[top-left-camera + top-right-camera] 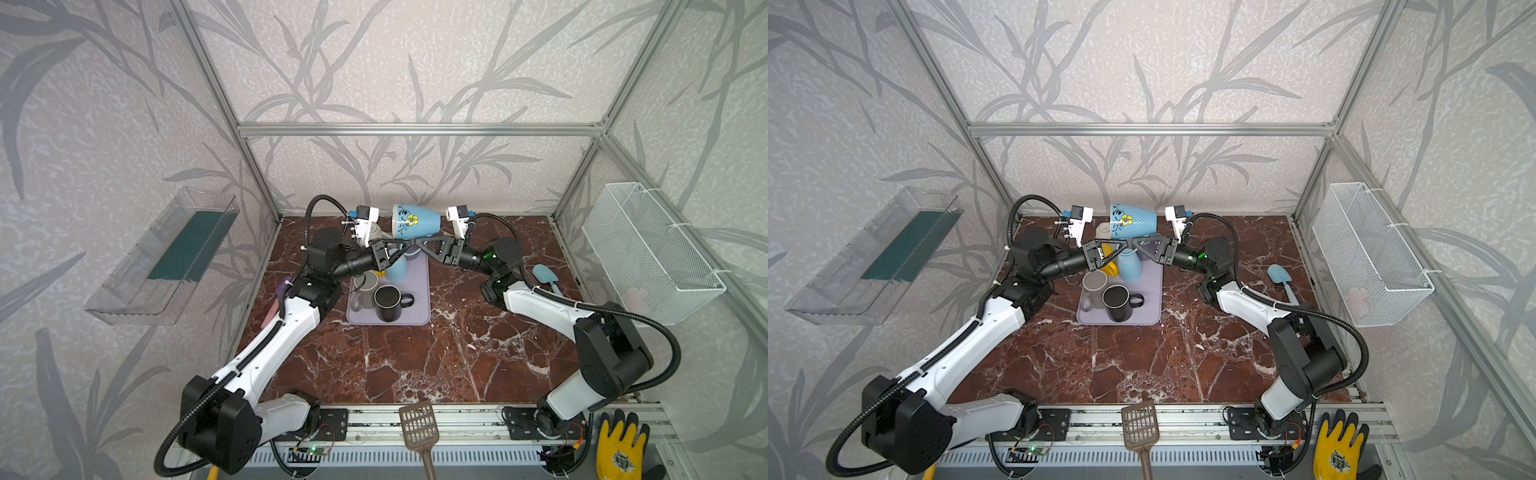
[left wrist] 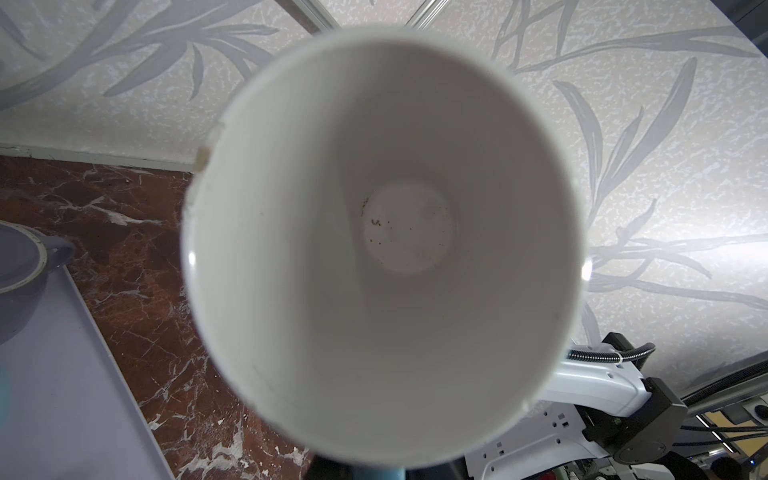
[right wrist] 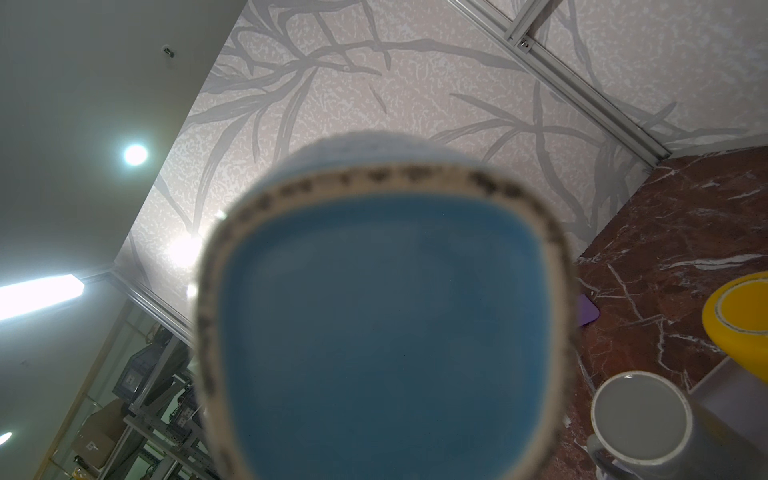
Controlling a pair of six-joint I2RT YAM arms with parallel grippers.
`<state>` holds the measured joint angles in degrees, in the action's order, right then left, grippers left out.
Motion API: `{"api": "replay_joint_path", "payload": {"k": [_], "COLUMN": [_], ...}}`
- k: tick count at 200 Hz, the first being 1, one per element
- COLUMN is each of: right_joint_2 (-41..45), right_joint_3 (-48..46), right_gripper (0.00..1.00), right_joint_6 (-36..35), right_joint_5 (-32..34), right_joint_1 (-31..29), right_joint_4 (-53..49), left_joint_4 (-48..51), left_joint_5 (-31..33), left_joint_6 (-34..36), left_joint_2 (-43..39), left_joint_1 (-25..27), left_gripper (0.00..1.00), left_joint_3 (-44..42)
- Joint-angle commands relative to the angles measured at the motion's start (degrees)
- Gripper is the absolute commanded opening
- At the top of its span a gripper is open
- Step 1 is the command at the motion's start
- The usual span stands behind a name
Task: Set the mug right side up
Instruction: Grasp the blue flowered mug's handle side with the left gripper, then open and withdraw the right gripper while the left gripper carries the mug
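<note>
Brown slotted plastic scoop [image 1: 419, 424] lies at front rail, nearest. Left fingers [image 1: 403, 244] reach under blue dotted ceramic mug with yellow flower [image 1: 417, 220]; they stand nearly closed and pinch it. Mug is airborne on its side above lavender rectangular tray [image 1: 420, 291], mouth facing left, base right. Right fingers [image 1: 420, 244] clamped tight at mug's underside, carrying it. Yellow work glove [image 1: 621, 449] far right.

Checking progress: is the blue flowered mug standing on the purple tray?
No, the blue flowered mug hangs on its side in the air, above the purple tray.
</note>
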<state>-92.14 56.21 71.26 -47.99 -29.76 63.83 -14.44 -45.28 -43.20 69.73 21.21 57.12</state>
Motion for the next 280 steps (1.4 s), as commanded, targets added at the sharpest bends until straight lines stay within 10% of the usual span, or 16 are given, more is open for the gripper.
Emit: {"api": "replay_joint_path", "payload": {"k": [1, 34, 136, 280], "right_joint_2": [1.6, 2.9, 3.4, 15.8], "right_joint_3": [2.4, 2.3, 0.3, 0.0], "right_gripper": [0.04, 0.29, 0.48, 0.49], "right_joint_6": [-3.7, -7.2, -9.2, -38.4], "right_joint_5": [-1.4, -1.5, -1.6, 14.6], "right_joint_1": [-0.9, -0.9, -0.9, -0.9], "right_joint_4": [0.1, -4.9, -7.7, -53.1], "left_joint_4": [0.2, 1.0, 6.8, 40.1], "left_joint_5": [0.4, 1.5, 6.9, 29.8], "left_joint_6": [1.7, 2.3, 5.1, 22.5], "left_joint_2": [-1.5, -2.6, -5.4, -2.1], "left_joint_1": [-0.3, -0.5, -1.7, -6.3], "left_gripper": [0.00, 0.00, 0.00, 0.00], "left_joint_3": [0.3, 0.2, 1.2, 12.1]}}
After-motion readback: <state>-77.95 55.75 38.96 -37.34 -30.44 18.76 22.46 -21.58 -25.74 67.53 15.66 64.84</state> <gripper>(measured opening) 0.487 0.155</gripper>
